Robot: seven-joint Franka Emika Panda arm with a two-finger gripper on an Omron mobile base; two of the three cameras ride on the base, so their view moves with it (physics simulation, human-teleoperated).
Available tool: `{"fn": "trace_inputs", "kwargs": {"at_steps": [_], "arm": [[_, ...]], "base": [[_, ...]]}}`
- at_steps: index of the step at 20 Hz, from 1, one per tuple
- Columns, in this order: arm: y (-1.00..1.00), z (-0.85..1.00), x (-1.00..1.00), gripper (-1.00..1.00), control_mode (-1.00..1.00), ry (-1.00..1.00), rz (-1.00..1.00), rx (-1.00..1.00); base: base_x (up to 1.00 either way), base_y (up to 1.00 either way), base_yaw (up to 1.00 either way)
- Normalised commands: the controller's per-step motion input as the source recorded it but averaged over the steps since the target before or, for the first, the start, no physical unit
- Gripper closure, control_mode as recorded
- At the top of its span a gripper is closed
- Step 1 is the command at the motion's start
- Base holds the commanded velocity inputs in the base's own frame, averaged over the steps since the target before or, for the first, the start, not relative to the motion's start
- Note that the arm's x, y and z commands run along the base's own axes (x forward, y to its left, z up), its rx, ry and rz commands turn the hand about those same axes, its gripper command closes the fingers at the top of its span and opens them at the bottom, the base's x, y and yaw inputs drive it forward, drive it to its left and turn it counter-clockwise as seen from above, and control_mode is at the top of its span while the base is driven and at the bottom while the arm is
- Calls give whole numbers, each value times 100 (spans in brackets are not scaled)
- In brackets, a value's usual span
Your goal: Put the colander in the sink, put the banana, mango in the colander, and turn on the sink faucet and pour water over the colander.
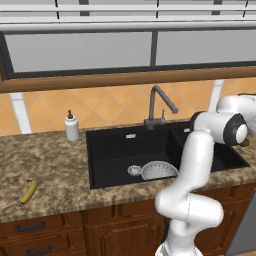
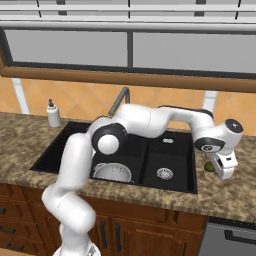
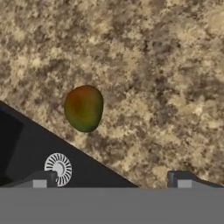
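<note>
The white-grey colander [image 1: 159, 171] [image 2: 112, 173] lies in the left basin of the black sink [image 1: 120, 150] [image 2: 170, 150], beside a silver drain. A yellow banana [image 1: 29, 191] rests on the granite left of the sink. On the counter right of the sink lies the olive-green mango [image 3: 83, 108] [image 2: 209, 166] [image 1: 245, 143]. My gripper [image 3: 111, 180] [image 2: 223, 172] hovers open above it, with nothing between its fingers; the mango sits ahead of the left fingertip [image 3: 39, 179]. The dark faucet [image 1: 160, 105] [image 2: 118, 103] stands behind the sink, and no water runs from it.
A white soap dispenser [image 1: 72, 126] [image 2: 53, 114] stands on the counter at the sink's back left. The right basin has its own drain [image 2: 165, 173] [image 3: 58, 168]. Bare granite [image 3: 166, 78] spreads around the mango. A tiled wall and window sill rise behind.
</note>
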Motion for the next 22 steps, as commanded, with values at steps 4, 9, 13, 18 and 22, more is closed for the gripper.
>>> {"fn": "trace_inputs", "kwargs": {"at_steps": [4,9,13,18,22], "arm": [[0,-42,39,-100,-100,5,6,0],[0,-42,30,-100,-100,6,4,-1],[-2,-28,39,-100,-100,1,6,0],[-14,-32,36,-100,-100,0,8,0],[-16,-34,30,-100,-100,0,7,0]], "base": [[0,0,0],[0,0,0],[0,0,0],[0,0,0],[0,0,0]]}}
